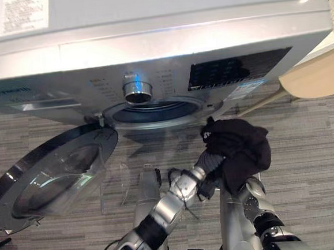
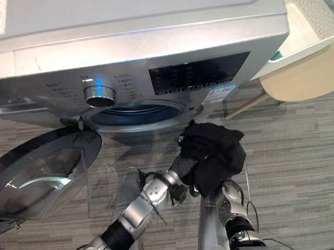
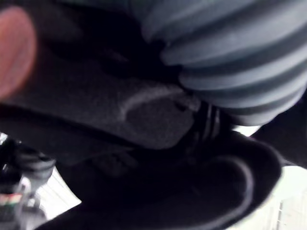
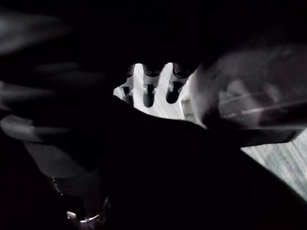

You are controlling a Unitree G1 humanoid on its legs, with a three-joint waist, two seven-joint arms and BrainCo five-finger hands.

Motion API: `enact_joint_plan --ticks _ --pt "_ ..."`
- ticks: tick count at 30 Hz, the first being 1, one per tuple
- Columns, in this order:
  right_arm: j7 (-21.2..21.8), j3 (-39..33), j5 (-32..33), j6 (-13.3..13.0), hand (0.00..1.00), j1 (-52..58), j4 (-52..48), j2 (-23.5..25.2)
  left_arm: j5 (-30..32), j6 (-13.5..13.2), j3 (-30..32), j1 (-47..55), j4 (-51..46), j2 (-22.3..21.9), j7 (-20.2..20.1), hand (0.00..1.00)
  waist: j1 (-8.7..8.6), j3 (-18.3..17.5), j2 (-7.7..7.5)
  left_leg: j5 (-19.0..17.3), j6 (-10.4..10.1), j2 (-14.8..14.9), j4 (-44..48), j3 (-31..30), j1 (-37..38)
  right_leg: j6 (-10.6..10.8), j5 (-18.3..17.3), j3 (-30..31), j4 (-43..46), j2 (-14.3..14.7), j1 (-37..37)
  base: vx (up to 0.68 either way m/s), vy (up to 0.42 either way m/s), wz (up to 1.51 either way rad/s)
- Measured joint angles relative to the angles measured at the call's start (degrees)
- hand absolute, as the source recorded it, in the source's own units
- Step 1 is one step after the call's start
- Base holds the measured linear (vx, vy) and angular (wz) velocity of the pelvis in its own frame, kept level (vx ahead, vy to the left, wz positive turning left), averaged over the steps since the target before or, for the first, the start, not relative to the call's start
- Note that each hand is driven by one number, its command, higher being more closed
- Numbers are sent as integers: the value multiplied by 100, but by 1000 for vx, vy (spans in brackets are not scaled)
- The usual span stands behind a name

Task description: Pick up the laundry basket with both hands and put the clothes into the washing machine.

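A black garment (image 1: 241,148) hangs bunched in the air just in front of the washing machine's round opening (image 1: 154,111), slightly to its right. My left hand (image 1: 209,159) reaches into the cloth from the lower left; only its ribbed cover shows, the fingers buried in the fabric. My right hand (image 4: 148,91) is under the garment with the arm upright, and its dark-tipped fingers are spread open beneath the cloth. The white perforated laundry basket (image 2: 313,3) sits on a beige stool (image 2: 313,73) at the right of the machine.
The silver washing machine (image 1: 149,39) fills the far side, with a dial (image 1: 136,88) above the opening. Its glass door (image 1: 49,175) is swung wide open to the left, low over the grey striped carpet (image 1: 320,165).
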Motion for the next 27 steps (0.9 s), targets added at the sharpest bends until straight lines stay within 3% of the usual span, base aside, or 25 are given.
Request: enact_joint_plan --ticks 3,5,8,10,11,15,24,27 --pt "-107 -31 144 -70 0 -158 -145 -30 94 25 1350 -627 414 -111 567 100 -63 117 -188 -1 -38 121 276 59 -464 -32 69 98 184 119 -544 -64 5 -34" --pt "-114 -127 171 -108 0 -159 -197 -61 92 32 2149 -899 539 51 777 100 -105 147 -232 -59 -98 200 530 -5 -750 -93 104 117 363 204 -820 -39 -8 -22" --pt "-114 -431 302 -107 0 -134 -127 -75 -55 31 3539 -1143 539 573 1214 100 -194 396 -264 -70 -103 214 835 -135 -1135 -102 109 75 563 261 -1163 -48 -11 -10" --pt "-106 -554 436 -139 0 -129 -169 -33 -195 23 3950 -1232 539 786 1376 100 -210 413 -293 -73 -101 221 876 -155 -1295 -95 109 62 588 266 -1312 -63 -13 -1" --pt "-96 -622 445 -204 0 -129 -210 -20 -349 19 4321 -1329 539 1109 1528 100 -223 416 -296 -75 -105 231 947 -200 -1516 -96 141 42 630 269 -1496 -75 -12 1" --pt "-75 -662 544 -241 0 -131 -287 -40 -437 14 4772 -1432 543 1774 1555 100 -150 432 -317 -75 -109 283 1098 -306 -1809 -59 222 10 648 343 -1703 -60 0 -7" --pt "54 -636 837 -341 0 -128 -297 -51 -602 -4 4642 -1830 464 1836 1611 100 -146 478 -333 -71 -114 277 1228 -496 -2105 -75 280 -190 627 339 -1827 -4 1 1" --pt "114 -626 867 -339 0 -118 -294 -123 -603 -1 4355 -2282 464 2172 1704 100 -153 528 -332 -59 -132 276 1281 -521 -2242 -110 304 -208 659 352 -1957 7 -5 -2"
